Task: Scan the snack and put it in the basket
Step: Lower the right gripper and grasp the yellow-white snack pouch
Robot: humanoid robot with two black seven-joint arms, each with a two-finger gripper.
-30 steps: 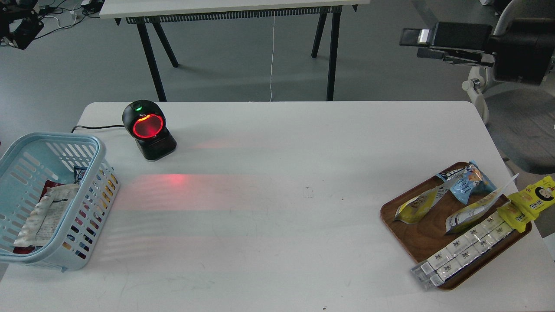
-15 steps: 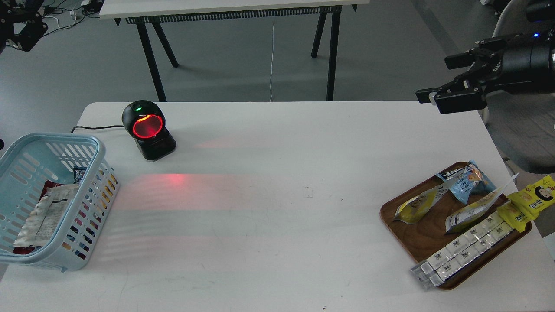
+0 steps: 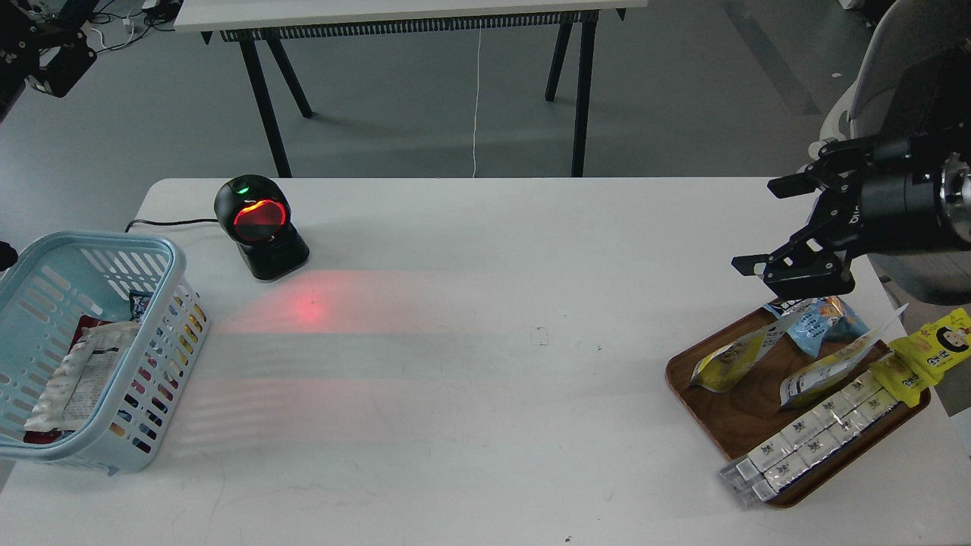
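Two floppy yellow and silvery snack pouches lie on the brown wooden tray (image 3: 747,425) at the right: one (image 3: 730,359) at its left side, one (image 3: 828,371) in the middle showing a white text panel. My right gripper (image 3: 752,225) is open and empty, hanging above the tray's far edge, just up from the left pouch. The light blue basket (image 3: 98,241) stands at the table's left edge with several packets inside. My left gripper (image 3: 47,54) is a dark shape at the top left, far from the table; its fingers cannot be told apart.
A black barcode scanner (image 3: 259,226) with a red glowing window stands at the back left, its cable running left. The tray also holds a light blue packet (image 3: 821,317), a long strip of white packets (image 3: 812,438) and a yellow packet (image 3: 927,353) hanging over its right edge.
My right gripper has come down and forward from high at the right to just above the tray's far edge. The scanner's red light patch has shifted on the table.
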